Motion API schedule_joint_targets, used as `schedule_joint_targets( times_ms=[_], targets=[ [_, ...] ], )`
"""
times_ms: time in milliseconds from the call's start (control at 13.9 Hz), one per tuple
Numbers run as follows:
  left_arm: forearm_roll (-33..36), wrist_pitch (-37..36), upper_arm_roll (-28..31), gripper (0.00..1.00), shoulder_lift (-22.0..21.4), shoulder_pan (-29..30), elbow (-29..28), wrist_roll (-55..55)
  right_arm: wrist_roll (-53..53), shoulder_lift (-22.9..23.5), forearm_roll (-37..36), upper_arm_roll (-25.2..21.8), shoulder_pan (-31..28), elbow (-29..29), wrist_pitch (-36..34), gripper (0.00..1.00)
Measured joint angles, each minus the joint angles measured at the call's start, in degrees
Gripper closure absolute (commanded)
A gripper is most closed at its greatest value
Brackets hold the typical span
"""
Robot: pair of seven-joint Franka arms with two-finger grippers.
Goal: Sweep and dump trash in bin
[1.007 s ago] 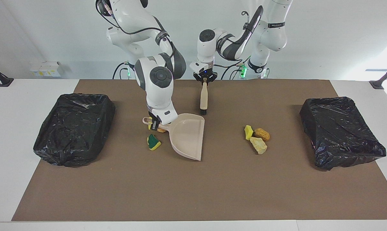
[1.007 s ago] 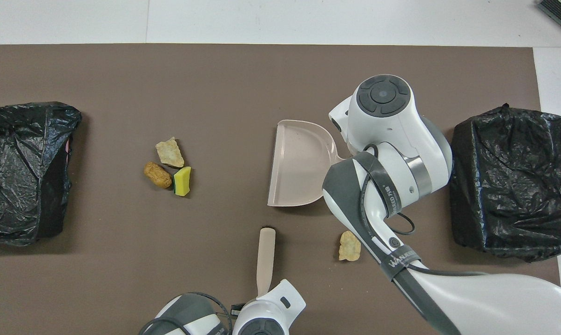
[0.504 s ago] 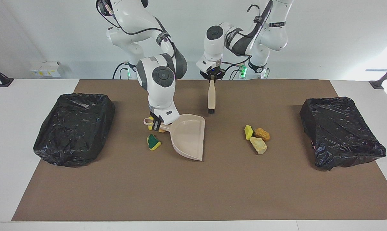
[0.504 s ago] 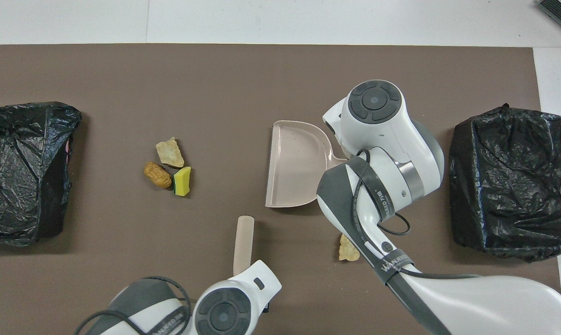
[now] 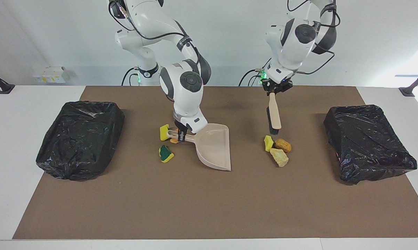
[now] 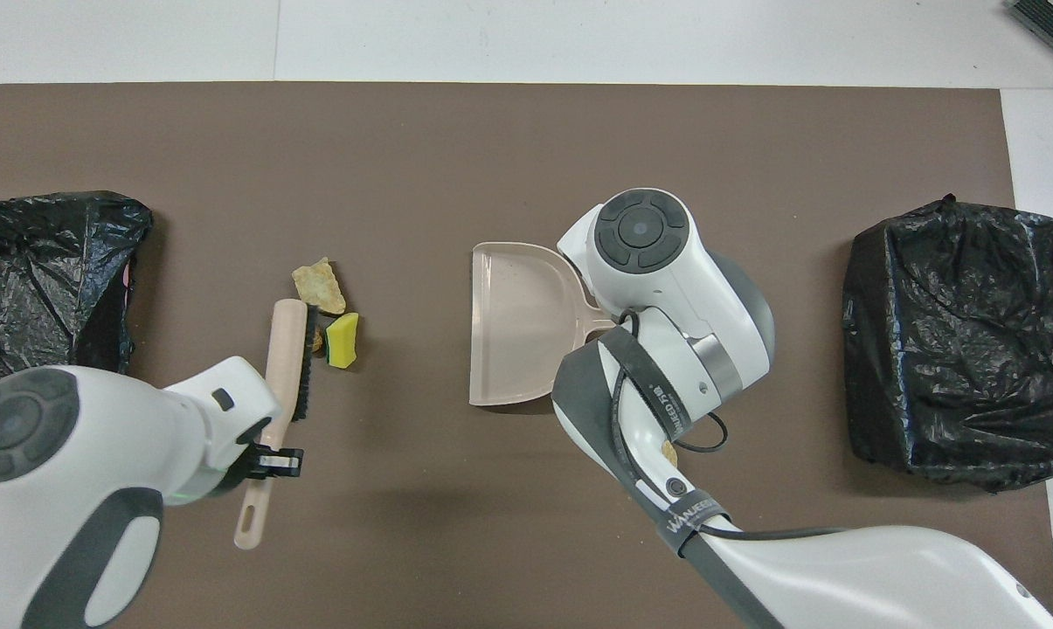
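Observation:
My left gripper [image 5: 275, 91] [image 6: 268, 454] is shut on the handle of the beige brush [image 5: 274, 116] [image 6: 286, 367]. The brush hangs with its black bristles low over a trash cluster. The cluster is a yellow sponge [image 5: 268, 143] [image 6: 343, 341], an orange lump [image 5: 282, 145] and a beige lump [image 5: 279, 157] [image 6: 319, 286]. My right gripper [image 5: 181, 133] is shut on the handle of the beige dustpan [image 5: 212, 146] [image 6: 517, 323], which is held above the mat. A yellow sponge [image 5: 164, 132], a green-yellow sponge [image 5: 165, 153] and an orange scrap [image 5: 174, 140] lie beside the handle. The right arm hides them in the overhead view.
Two black-bagged bins stand on the brown mat, one at the right arm's end [image 5: 80, 139] [image 6: 959, 341] and one at the left arm's end [image 5: 368, 142] [image 6: 50, 288]. A tan lump [image 6: 668, 451] peeks out under the right arm, nearer to the robots than the dustpan.
My left arm has swung the brush from the table's middle toward its own end, to the three-scrap cluster. My right gripper has moved the dustpan slightly the same way, uncovering a yellow sponge.

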Motion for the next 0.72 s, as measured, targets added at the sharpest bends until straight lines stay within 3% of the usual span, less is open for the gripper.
schedule_joint_targets(
  times_ms=[288, 576, 720],
  targets=[
    [7.7, 1.2, 0.0, 1.00, 9.1, 9.4, 8.6, 4.9, 0.0, 0.5, -0.4, 0.0, 1.5, 0.0, 1.1, 1.00],
    [12.0, 9.0, -0.7, 1.00, 19.5, 10.0, 10.8, 5.2, 0.0, 0.8, -0.4, 0.0, 1.7, -0.1, 1.7, 1.00],
    [12.0, 9.6, -1.3, 1.00, 21.7, 9.6, 10.0, 3.5, 0.1, 0.9, -0.4, -0.1, 1.8, -0.1, 1.9, 1.00]
  ],
)
